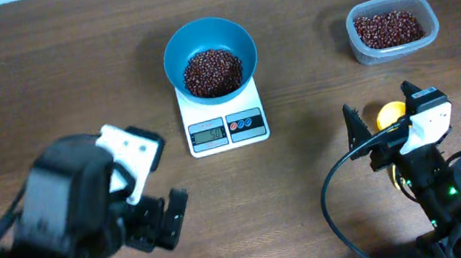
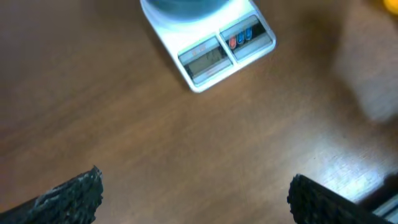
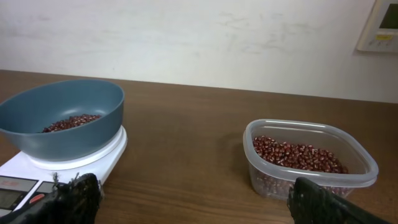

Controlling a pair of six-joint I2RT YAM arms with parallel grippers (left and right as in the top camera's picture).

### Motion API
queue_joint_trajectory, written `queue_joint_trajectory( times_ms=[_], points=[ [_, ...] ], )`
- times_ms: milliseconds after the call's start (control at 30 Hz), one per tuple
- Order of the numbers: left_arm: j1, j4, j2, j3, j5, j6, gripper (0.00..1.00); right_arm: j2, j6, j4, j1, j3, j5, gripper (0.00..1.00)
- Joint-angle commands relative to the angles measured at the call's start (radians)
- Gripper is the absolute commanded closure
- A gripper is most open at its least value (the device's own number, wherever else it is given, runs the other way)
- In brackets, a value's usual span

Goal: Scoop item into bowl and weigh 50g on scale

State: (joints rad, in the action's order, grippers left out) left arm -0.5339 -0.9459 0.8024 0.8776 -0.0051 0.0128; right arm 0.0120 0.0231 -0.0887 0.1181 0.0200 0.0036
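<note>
One heap of small dark red beans [image 1: 211, 71] sits in one round, deep blue plastic bowl [image 1: 176, 53] on one square white scale [image 1: 226, 130]. One clear rounded tub [image 1: 429, 24] holds more beans, well apart. My left claw [image 2: 196, 199] and right claw [image 3: 199, 202] are both spread wide.

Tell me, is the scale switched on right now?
On. The scale shows digits on its display, seemingly 50, though too small to be sure; the bowl of beans sits on it.
</note>
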Motion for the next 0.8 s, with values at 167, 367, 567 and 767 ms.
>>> queue_joint_trajectory(
  times_ms=[167,367,567,767],
  points=[
    [0.199,0.307,-0.208,-0.278,-0.047,0.018,0.01,-0.008,-0.001,0.0,0.006,-0.011,0.006,0.01],
    [0.325,0.368,-0.44,-0.429,-0.04,0.018,0.01,-0.008,-0.001,0.0,0.006,-0.011,0.006,0.01],
    [0.363,0.499,-0.593,-0.569,-0.008,0.018,0.01,-0.008,-0.001,0.0,0.006,-0.011,0.006,0.01],
    [0.364,0.551,-0.702,-0.66,0.017,0.018,0.01,-0.008,-0.001,0.0,0.006,-0.011,0.006,0.01]
  ],
)
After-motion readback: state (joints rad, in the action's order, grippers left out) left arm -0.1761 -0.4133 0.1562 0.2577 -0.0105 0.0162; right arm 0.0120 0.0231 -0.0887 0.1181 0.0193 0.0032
